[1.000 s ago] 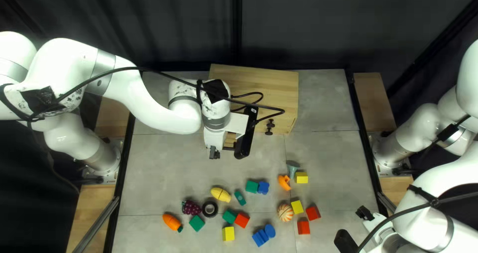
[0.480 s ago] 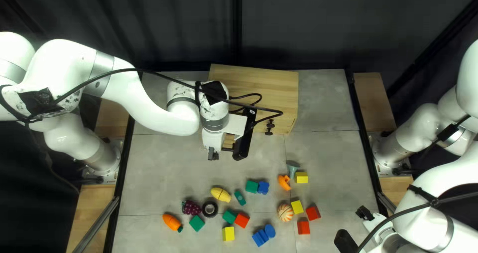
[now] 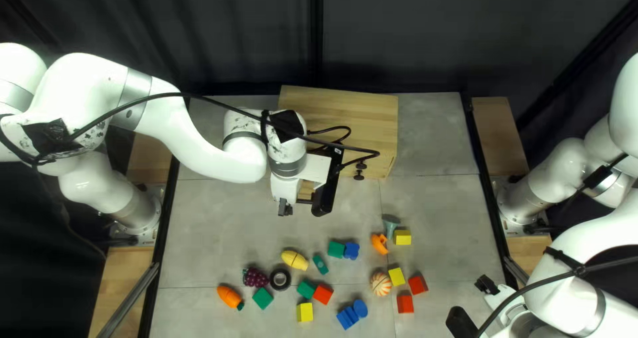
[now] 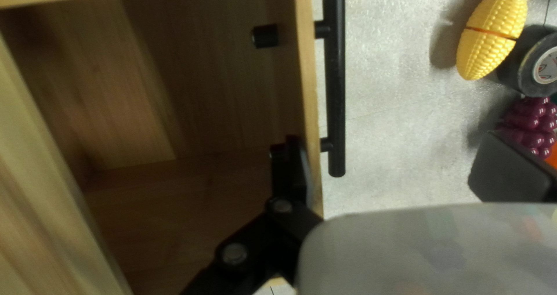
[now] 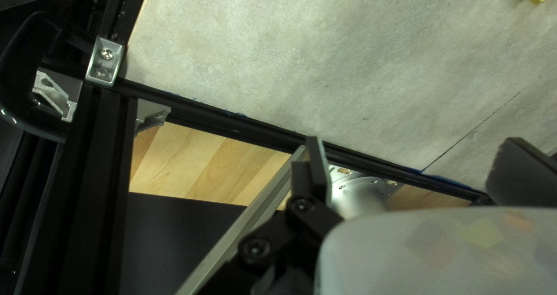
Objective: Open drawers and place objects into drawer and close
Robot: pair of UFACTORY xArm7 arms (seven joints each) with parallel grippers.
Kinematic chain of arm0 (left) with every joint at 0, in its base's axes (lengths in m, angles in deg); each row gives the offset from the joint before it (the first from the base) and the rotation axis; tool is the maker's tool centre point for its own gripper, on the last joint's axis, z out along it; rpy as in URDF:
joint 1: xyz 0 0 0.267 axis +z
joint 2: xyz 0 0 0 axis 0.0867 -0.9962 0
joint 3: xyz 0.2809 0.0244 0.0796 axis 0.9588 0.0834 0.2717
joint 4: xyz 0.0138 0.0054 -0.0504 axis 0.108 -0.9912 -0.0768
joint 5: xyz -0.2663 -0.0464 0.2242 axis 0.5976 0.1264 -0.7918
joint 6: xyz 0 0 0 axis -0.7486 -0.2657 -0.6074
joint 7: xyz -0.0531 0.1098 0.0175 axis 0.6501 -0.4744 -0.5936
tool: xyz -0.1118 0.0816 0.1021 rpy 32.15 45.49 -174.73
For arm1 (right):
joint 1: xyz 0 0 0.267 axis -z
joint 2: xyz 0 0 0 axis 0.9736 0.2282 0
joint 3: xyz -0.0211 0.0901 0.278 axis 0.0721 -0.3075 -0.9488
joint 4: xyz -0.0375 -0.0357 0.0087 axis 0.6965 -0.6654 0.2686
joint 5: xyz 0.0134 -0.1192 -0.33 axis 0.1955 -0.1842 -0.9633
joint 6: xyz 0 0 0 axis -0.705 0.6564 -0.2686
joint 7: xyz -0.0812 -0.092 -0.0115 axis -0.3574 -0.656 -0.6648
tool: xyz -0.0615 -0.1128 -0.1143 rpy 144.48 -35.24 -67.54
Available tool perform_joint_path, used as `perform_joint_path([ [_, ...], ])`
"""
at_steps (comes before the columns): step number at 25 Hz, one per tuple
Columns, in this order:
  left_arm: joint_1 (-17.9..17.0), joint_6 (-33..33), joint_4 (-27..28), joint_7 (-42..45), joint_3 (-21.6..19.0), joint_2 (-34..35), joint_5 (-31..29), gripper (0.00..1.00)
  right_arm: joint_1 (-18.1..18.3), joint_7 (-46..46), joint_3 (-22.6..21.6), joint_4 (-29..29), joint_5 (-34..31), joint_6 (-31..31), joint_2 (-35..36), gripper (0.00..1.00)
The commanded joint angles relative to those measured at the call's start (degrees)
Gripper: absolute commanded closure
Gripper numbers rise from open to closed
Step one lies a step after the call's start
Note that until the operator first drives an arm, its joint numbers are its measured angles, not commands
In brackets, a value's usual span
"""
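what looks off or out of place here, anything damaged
Nothing looks damaged or spilled. The one oddity: my left gripper straddles the front of the open drawer, one finger inside, the other out past the handle.

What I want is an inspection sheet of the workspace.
Surface: grey tabletop with thin seams; spills: nothing seen.
Job's things: wooden cabinet, drawer open; toy corn, grapes, carrot and blocks loose on the tabletop.
Clutter: tape roll among the toys, perhaps meant for the drawer.
Grippers: left gripper open, one finger inside the drawer; right gripper open, holding nothing.
Cables: black cable along the left arm, crossing above the cabinet; another along the right arm.
Surroundings: dark curtain behind; people: nothing seen.
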Motion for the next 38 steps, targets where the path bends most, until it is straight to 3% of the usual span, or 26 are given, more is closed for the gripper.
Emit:
perform_joint_path([
  [1, -0.15, 0.24, -0.51, 0.05, -0.15, 0.3, 0.31, 0.0, 0.0, 0.0, 0.0, 0.0, 0.0, 0.0, 0.0, 0.0],
  [38, -2.29, -0.86, 0.0, 3.3, -2.35, 1.37, 0.73, 0.0, 0.0, 0.0, 0.0, 0.0, 0.0, 0.0, 0.0, 0.0],
])
